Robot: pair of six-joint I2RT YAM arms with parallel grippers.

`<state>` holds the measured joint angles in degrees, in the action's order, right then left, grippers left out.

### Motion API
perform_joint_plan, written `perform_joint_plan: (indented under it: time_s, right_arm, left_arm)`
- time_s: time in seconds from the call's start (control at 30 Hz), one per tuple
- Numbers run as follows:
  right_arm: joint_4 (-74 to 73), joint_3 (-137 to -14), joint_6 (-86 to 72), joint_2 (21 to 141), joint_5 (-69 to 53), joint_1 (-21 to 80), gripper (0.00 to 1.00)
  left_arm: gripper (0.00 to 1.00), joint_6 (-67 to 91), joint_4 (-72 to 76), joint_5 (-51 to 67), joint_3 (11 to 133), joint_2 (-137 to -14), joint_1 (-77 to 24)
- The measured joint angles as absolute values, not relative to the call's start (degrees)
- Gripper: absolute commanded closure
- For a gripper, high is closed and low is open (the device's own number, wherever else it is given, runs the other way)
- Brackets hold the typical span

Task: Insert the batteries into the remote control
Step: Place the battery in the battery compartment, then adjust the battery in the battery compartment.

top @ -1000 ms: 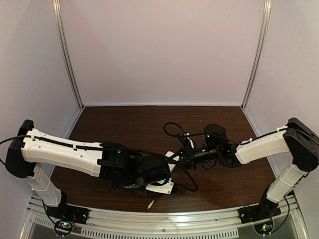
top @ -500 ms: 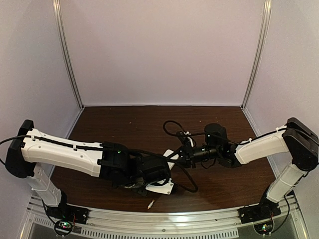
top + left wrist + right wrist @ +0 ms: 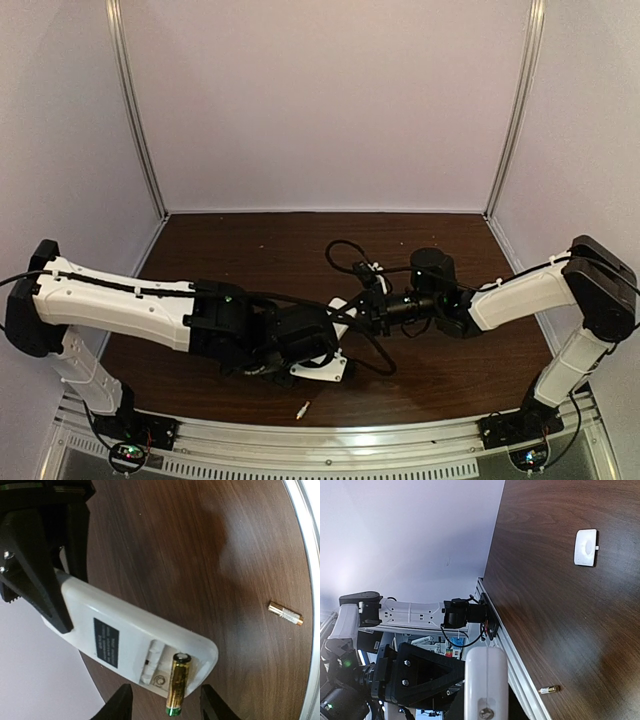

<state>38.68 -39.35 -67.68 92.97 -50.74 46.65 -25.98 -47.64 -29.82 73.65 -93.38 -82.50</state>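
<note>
Where the two arms meet over the dark wooden table, the remote control is held off the surface with its plain white back to the left wrist camera. A dark label shows beside the open battery recess.

Right gripper: black fingers clamped on the remote's end farthest from the recess.

Left gripper: jaws apart. One fingertip stands on each side of the first battery, with a gap on both sides and no contact seen.

First battery: gold, with its silvery end inside the recess. The green-ringed end sticks out past the remote's long edge. It lies crosswise to the remote's length. Cannot tell from this angle whether it sits flat in its slot.

Second battery: loose on the table, lying on its side near the metal rail at the near edge, well apart from the remote. In the top view it sits just in front of the left arm's wrist.

A small white rounded piece with a tab, possibly the battery cover, lies flat on the table, well away from both batteries.
</note>
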Motion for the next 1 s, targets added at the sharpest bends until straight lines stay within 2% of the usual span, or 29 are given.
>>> perform_joint_plan:
  time_s: [0.33,0.5,0.63,0.77,1.0]
  right_arm:
    - [44.4,-37.6,-68.9,93.1,-50.5,46.4,1.00]
    - [48.4,-36.3,-69.7,93.1,-49.5,45.2,1.00]
    - [50.8,-36.1,-70.5,93.1,-48.2,44.6,1.00]
    - [52.7,-36.1,-71.1,92.9,-46.7,44.5,1.00]
    - [55.2,-35.3,-71.8,90.8,-44.1,44.3,1.00]
  left_arm:
    - [0.50,-20.7,-43.2,-27.2,73.3,-81.9,-79.8]
    - [0.51,-11.5,-36.3,-22.7,69.1,-70.7,-72.5]
    - [0.57,-2.5,-31.2,-18.6,64.9,-65.1,-67.0]
    - [0.65,4.7,-29.0,-14.7,62.5,-65.3,-66.3]
    - [0.69,14.5,-26.0,-11.2,59.7,-68.0,-66.4]
